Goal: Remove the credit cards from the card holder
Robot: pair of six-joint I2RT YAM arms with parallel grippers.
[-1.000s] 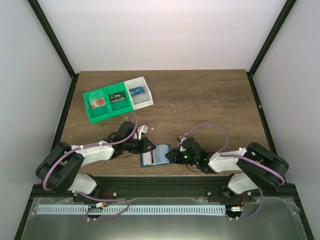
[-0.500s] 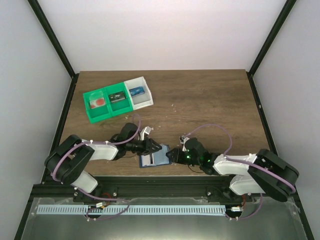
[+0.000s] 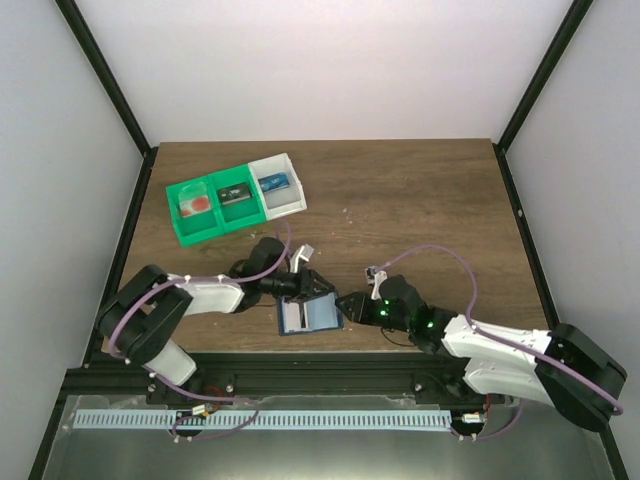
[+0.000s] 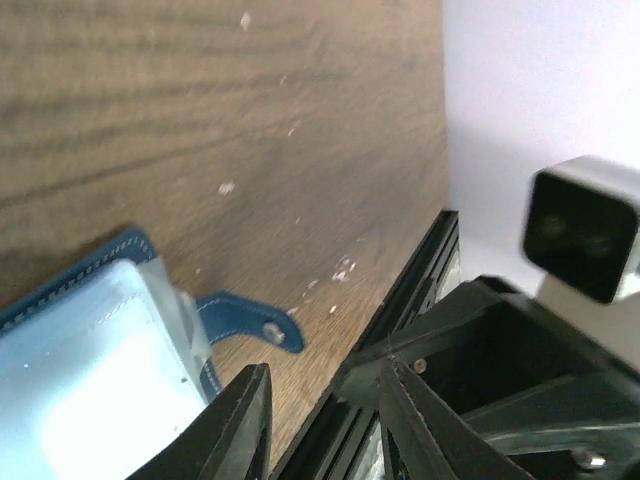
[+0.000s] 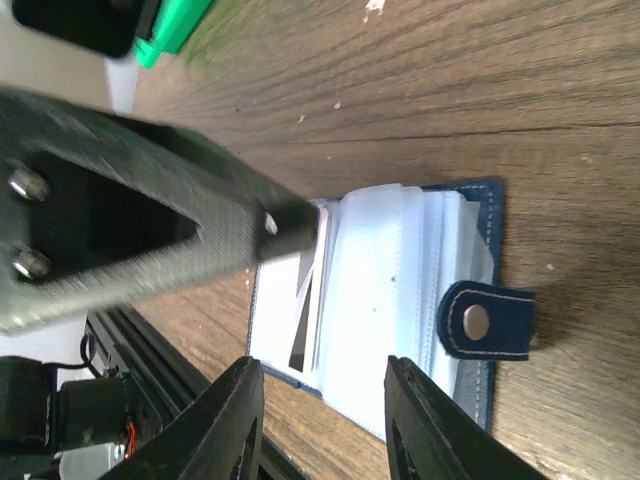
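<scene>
the left gripper (image 4: 325, 382) has let its two black fingers part after being pinched shut a second ago, and nothing sits between them now; it has also swung from the wallet's left side to the far edge, where one finger overlaps the rim in the right wrist view. just beside it lies the small blue folding card holder (image 3: 312, 317), spread open on the dark wooden table (image 3: 420, 200) close to the near edge, its clear plastic sleeves facing up and its dark blue snap tab (image 5: 485, 320) flat on the wood. the right gripper (image 5: 322, 370) is likewise parted and empty, hanging at the holder's right edge, its arm now stretched lower and further out than before. a pale grey-white credit card (image 5: 285, 315) shows in the left sleeve, not yet out. the release suggests the opening step is done and the pull has not begun; one arm will probably need to pin the holder. the green-and-white three-compartment tray (image 3: 235, 200) stands well apart at the far left
</scene>
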